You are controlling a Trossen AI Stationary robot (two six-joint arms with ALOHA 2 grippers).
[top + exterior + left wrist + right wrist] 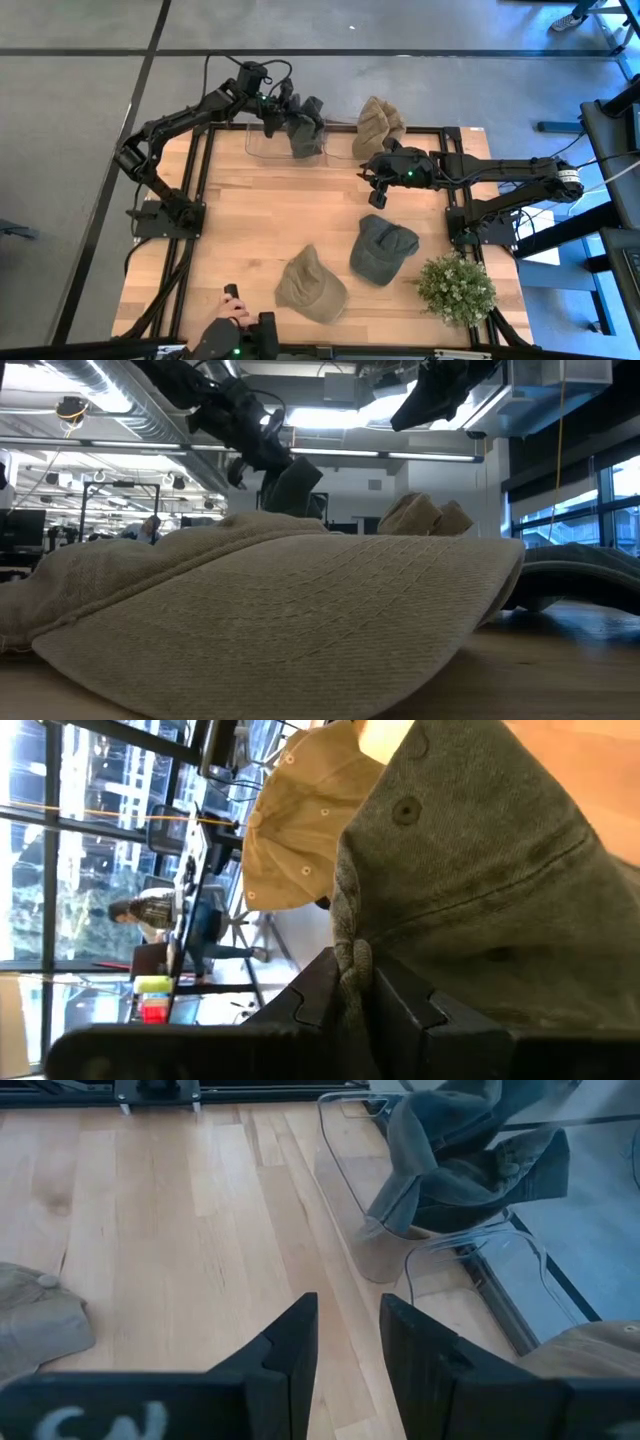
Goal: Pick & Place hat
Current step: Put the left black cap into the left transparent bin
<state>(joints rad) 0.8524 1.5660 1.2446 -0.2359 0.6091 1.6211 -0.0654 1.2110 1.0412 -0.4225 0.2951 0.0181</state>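
My left gripper (272, 120) is at the table's far edge, shut on a dark grey-green hat (305, 127) that hangs over a clear tray (258, 148). A tan hat (379, 122) sits at the far edge beside it, on a second clear tray. Two more hats lie flat on the table: a dark one (383, 248) and a tan one (310, 285), which fills the low view (270, 620). My right gripper (376, 193) hovers above the table's middle right, narrowly open (348, 1340) with nothing between its fingers. My left gripper pinches a bunched fold of the dark hat's cloth (352, 965) between its two fingers (300, 1005). The hat hangs below and past the fingers (292, 485), its crown reaching into the clear tray (400, 1250). Whether it touches the tray floor I cannot tell.
A potted plant (456, 288) stands at the table's near right corner. A person's hand (218, 332) holding a dark object is at the near edge. Bare wood (270, 215) lies between the trays and the two lying hats.
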